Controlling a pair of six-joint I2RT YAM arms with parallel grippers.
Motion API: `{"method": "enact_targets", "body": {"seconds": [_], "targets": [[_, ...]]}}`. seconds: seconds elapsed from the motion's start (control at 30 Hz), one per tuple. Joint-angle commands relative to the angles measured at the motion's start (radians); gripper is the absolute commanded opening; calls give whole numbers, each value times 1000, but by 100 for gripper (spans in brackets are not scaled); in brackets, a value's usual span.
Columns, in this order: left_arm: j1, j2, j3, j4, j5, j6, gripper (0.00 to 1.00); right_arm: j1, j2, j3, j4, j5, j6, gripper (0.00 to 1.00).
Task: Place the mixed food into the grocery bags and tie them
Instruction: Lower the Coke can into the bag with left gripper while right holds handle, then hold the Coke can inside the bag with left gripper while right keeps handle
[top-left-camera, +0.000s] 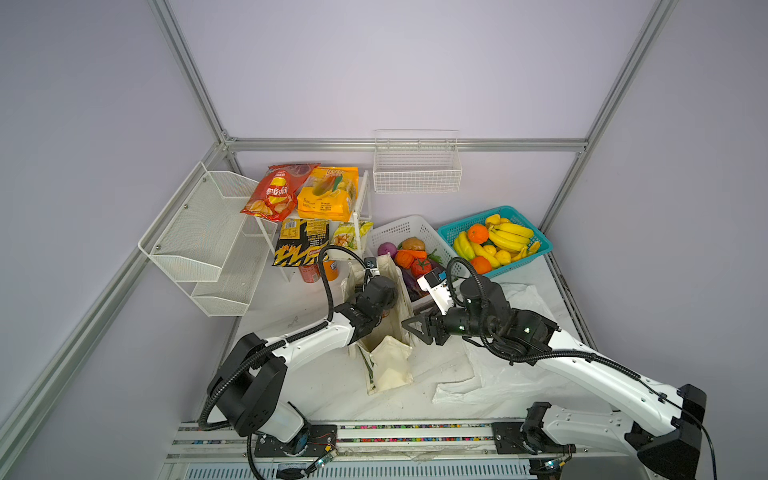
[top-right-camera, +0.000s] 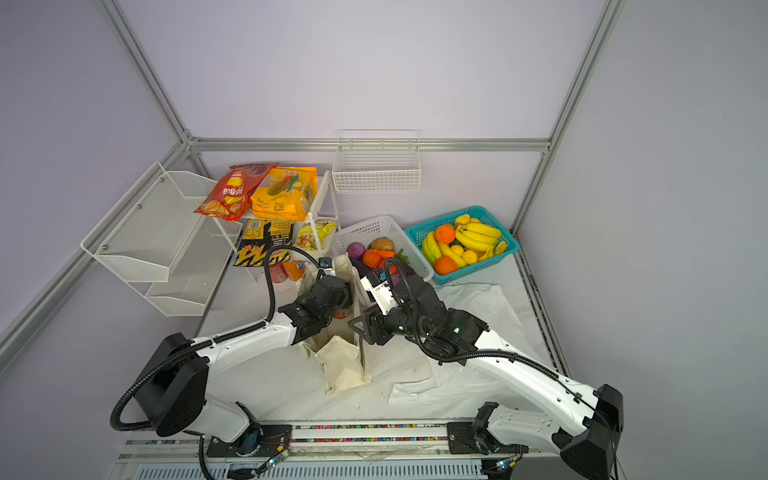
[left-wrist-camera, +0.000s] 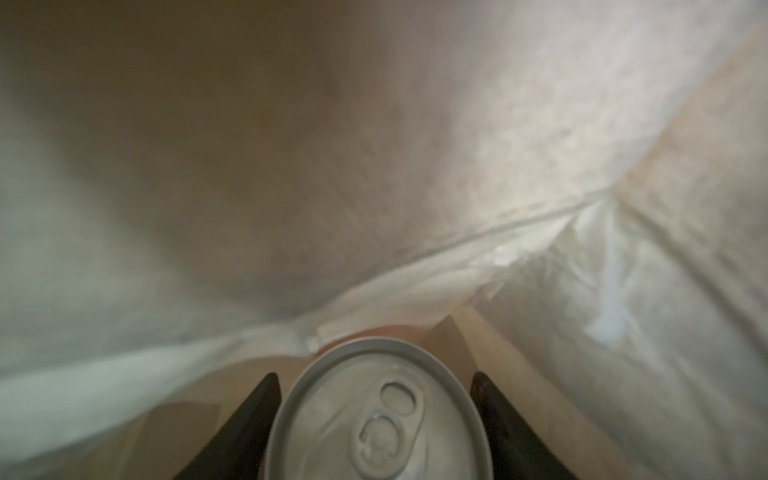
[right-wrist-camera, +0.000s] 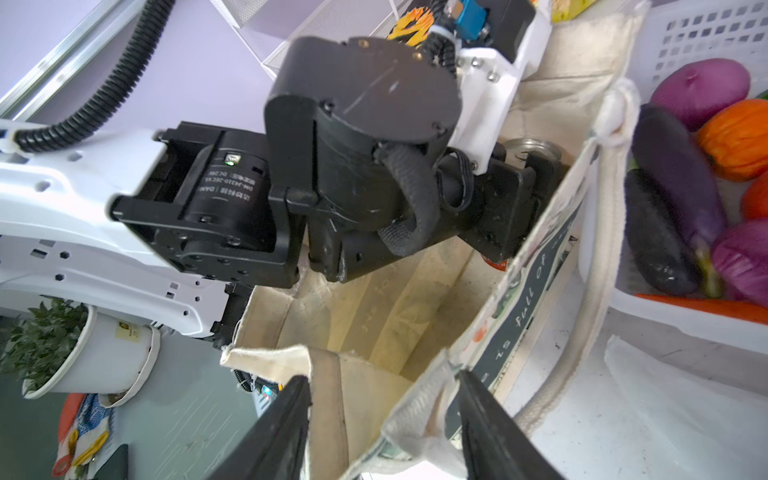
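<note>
Cream canvas fills my left wrist view: the left gripper (left-wrist-camera: 374, 384) is down inside the tote (top-left-camera: 390, 368), its fingers clamped on either side of the drink can (left-wrist-camera: 376, 428), whose silver pull-tab top faces the camera. In both top views the tote stands open in the middle of the table, and its dark printed side faces the white lattice basket (right-wrist-camera: 706, 33). On the right wrist view I see the right gripper (right-wrist-camera: 384, 401) at the tote's near end, jaws apart, with the corner of the rim loose in the gap between them. The black snack packet (top-left-camera: 297, 249) sits on the lower shelf of the white rack (top-left-camera: 362, 199), far left of the tote. The far orange (top-left-camera: 478, 233) and the near orange (top-left-camera: 481, 264) lie in the teal basket (top-left-camera: 515, 266) at far right. The plastic carrier bag (top-left-camera: 498, 374) lies flat on the table right of the tote, under my right arm.
</note>
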Motion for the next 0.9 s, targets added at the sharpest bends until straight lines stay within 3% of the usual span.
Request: {"method": "enact_targets", "body": {"seconds": [0.0,0.33,0.57,0.87], "targets": [[-2,8,-12,142,-2,12,19,-1,-21,16,-38,63,-23,59],[-32,-46,-34,61,-72,22,20,-62,-33,19,-51,103,-35,61],[-35,-81,-100,30,-28,-65,20,-142,-25,39,-53,97,-38,62],[-24,-25,-88,58,-38,-67,22,-168,-37,37,-51,97,-28,63]]}}
